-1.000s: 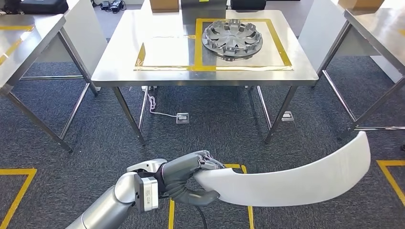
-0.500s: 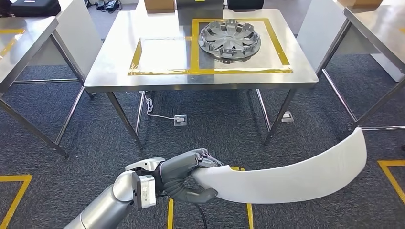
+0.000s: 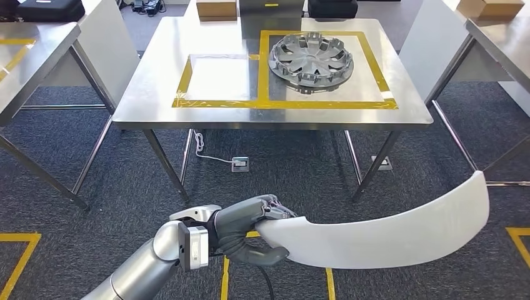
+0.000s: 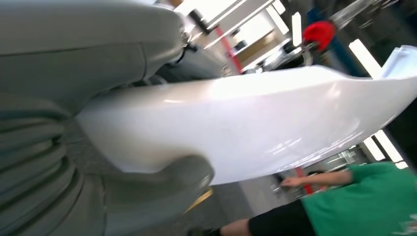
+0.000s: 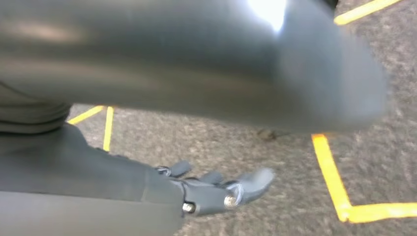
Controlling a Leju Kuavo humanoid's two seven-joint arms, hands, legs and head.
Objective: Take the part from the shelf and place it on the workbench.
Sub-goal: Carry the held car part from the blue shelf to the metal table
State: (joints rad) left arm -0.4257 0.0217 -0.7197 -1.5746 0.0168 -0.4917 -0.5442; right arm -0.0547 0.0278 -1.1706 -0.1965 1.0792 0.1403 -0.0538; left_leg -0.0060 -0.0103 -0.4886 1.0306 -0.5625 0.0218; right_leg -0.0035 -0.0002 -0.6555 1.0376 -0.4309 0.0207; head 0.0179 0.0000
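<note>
The left robot hand (image 3: 250, 231) gripped one end of the long white curved panel (image 3: 387, 234), whose length ran out to the right, well short of the table (image 3: 156, 81) ahead, while the right robot hand (image 5: 221, 189) hung empty, fingers apart; no writing was legible.

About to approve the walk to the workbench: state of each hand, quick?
Left hand: holds the white curved part by one end.
Right hand: open, holds nothing, over the carpet.
</note>
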